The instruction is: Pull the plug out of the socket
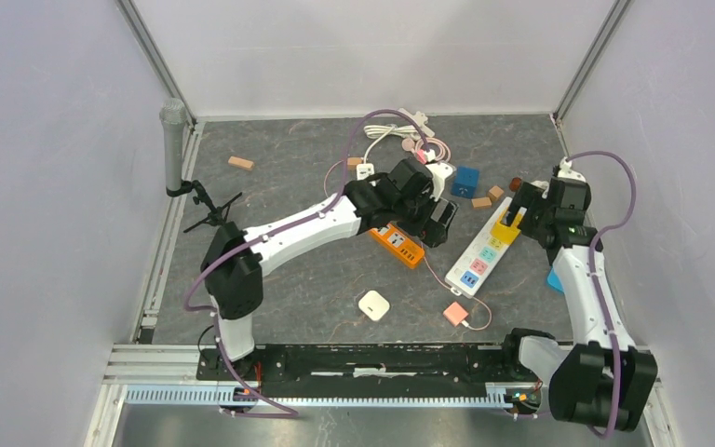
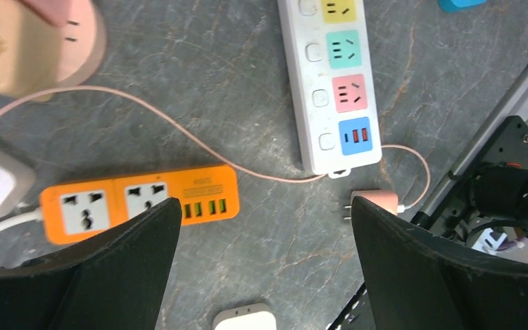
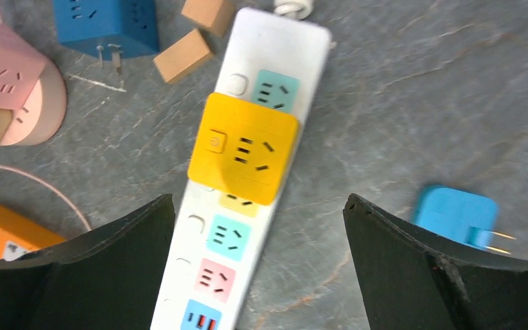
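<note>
— Black fingers point(image 3: 110, 261) of the right gripper point(image 3: 258, 206) fill the lower corners of the right wrist view. How do they stand?

— They stand wide apart and hold nothing. Between them, further off, lies the white power strip point(image 3: 179, 289). It runs from the top centre to the lower left of the frame.

— And the yellow plug point(image 3: 243, 148)?

— It sits on the strip, in the centre of the frame, a little skewed. It covers part of the yellow socket point(image 3: 237, 203). Whether its pins are in the socket, one cannot tell. The fingers do not touch it.

— What about the left gripper point(image 2: 265, 203)?

— Its jaws are wide too, with nothing held. In the left wrist view the orange power strip point(image 2: 141, 201) lies at the left, and a pink plug point(image 2: 378, 199) lies at the right.

— Anything near the yellow plug?

— A light blue adapter point(image 3: 457, 214) lies at the right, apart from the strip. Two wooden blocks point(image 3: 185, 55) lie at the top left.
</note>
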### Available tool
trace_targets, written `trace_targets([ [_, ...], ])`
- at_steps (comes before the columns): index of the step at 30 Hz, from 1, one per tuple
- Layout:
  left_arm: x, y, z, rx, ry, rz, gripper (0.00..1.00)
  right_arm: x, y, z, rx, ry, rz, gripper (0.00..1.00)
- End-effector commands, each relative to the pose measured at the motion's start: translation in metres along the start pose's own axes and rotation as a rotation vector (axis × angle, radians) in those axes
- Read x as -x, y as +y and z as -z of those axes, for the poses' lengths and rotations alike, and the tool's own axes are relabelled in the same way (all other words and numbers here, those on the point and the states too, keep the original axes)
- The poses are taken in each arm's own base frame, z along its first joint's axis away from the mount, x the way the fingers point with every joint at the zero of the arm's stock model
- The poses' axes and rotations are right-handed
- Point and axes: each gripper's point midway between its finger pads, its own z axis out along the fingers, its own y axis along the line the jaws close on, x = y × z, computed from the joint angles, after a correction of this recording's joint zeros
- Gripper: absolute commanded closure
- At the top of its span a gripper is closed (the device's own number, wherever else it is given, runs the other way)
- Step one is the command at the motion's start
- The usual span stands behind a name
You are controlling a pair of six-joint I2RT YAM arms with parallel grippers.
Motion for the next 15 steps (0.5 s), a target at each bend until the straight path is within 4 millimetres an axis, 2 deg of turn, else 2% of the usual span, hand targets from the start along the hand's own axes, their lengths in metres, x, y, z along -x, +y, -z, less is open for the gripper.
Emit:
trace_targets([
  [1,0.024,-0.022,-0.016,-0.110,-0.057,0.055,0.00,0.000,0.024,-0.015,0.094,0.058,-0.065,0.05],
  [4,0.019,-0.022,-0.035,-0.116,-0.031,0.058,0.01,-0.009,0.012,-0.026,0.002,0.089,-0.106,0.05],
  [10,0.007,-0.018,-0.062,-0.105,0.019,0.063,0.03,-0.016,0.017,-0.042,-0.013,0.096,-0.180,0.05],
  [15,0.000,-0.020,-0.071,-0.121,0.049,0.075,0.04,-0.019,0.011,-0.049,-0.101,0.106,-0.191,0.18],
])
